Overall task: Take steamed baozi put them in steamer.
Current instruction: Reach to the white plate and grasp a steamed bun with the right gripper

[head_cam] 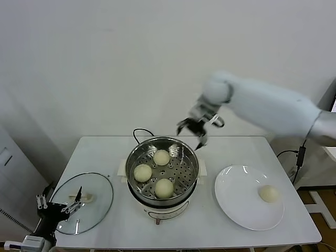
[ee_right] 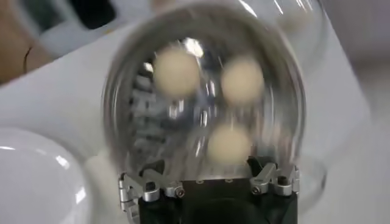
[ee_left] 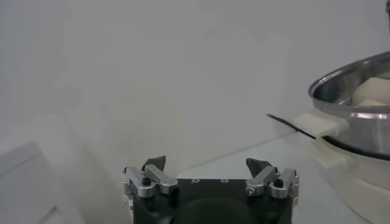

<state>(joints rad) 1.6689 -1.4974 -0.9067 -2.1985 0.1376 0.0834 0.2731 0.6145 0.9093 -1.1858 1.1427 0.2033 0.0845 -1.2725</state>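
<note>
Head view alone shows fourth baozi (head_cam: 269, 193) on plate (head_cam: 236, 205).

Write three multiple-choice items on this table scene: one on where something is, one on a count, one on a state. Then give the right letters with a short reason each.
1. Where does the glass lid lie?
A. on the steamer
B. flat on the table, on the robot's left of the steamer
C. on the white plate

2. How many steamed baozi sit in the steamer?
A. one
B. three
C. four

3. How is the right gripper?
A. open and empty above the steamer's far rim
B. shut on a bun
C. resting on the plate

Answers: 1 B, the lid lies on the table beside the left gripper. 2 B, three buns show on the perforated floor; a fourth is on the white plate. 3 A, its fingers are spread with nothing between them.
</note>
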